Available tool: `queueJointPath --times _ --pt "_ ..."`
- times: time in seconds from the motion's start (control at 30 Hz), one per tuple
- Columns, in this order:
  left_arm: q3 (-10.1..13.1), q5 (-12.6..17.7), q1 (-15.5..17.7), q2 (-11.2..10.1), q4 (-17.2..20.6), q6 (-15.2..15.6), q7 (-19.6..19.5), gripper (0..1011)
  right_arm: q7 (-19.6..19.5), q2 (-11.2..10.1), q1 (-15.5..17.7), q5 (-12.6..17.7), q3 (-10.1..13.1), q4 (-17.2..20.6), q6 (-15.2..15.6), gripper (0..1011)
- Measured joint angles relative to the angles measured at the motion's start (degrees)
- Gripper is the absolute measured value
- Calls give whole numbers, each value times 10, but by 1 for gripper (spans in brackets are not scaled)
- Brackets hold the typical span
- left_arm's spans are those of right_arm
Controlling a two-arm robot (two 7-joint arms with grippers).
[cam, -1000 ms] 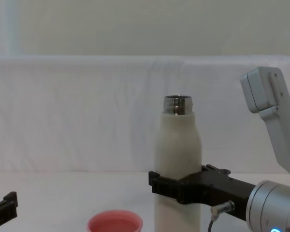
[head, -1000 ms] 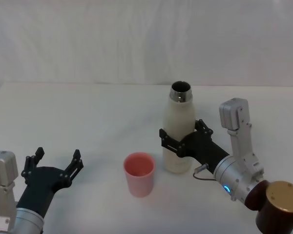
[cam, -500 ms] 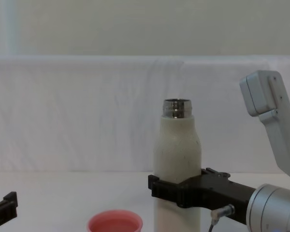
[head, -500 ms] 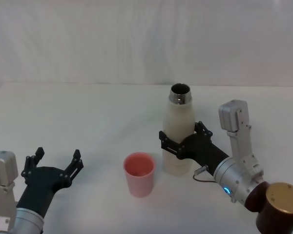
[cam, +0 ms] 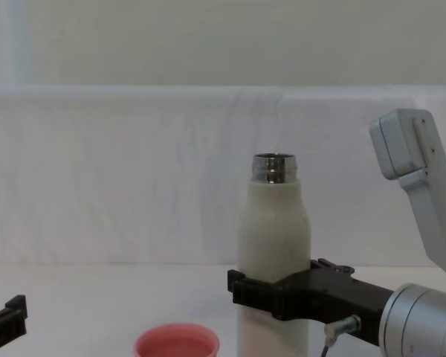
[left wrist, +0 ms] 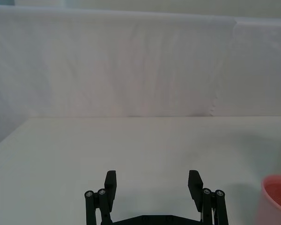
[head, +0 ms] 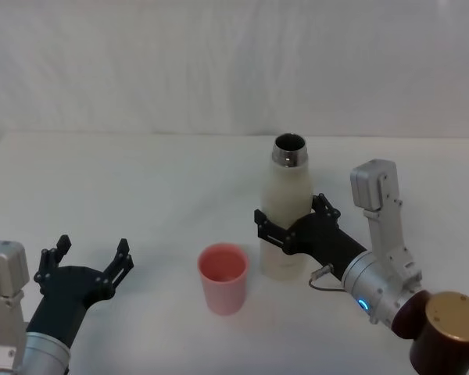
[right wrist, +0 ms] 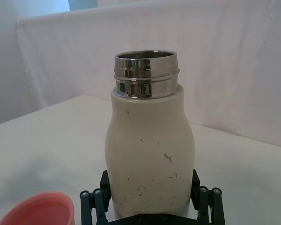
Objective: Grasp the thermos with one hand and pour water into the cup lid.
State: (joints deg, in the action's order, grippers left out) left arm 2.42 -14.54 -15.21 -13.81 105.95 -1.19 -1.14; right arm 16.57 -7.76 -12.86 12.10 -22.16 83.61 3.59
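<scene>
The cream-white thermos (head: 288,205) stands upright on the white table, its steel neck open at the top. My right gripper (head: 289,225) is open around the thermos's lower body, one black finger on each side, as the right wrist view shows (right wrist: 149,197) and the chest view (cam: 271,291). The pink cup lid (head: 223,277) stands upright just left of the thermos and slightly nearer to me, apart from it. My left gripper (head: 86,256) is parked open at the near left, holding nothing, with the cup lid (left wrist: 277,197) off to its side.
A dark brown round joint of my right arm with a tan top (head: 452,328) sits at the near right corner. A white cloth backdrop (head: 234,70) closes off the far edge of the table (head: 141,180).
The thermos and my right gripper have sunk slightly, the neck now a little lower in both views. The cup lid and the left gripper have not moved.
</scene>
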Motion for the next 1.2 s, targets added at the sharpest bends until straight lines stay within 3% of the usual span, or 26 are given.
queueJointPath --times 0.6,1.2 --pt "0 0 0 0 0 0 0 1001 -3 0 0 -4 -1 1 0 1001" --pt "0 0 0 0 0 0 0 1001 -6 -21 29 -7 2 42 3 1001"
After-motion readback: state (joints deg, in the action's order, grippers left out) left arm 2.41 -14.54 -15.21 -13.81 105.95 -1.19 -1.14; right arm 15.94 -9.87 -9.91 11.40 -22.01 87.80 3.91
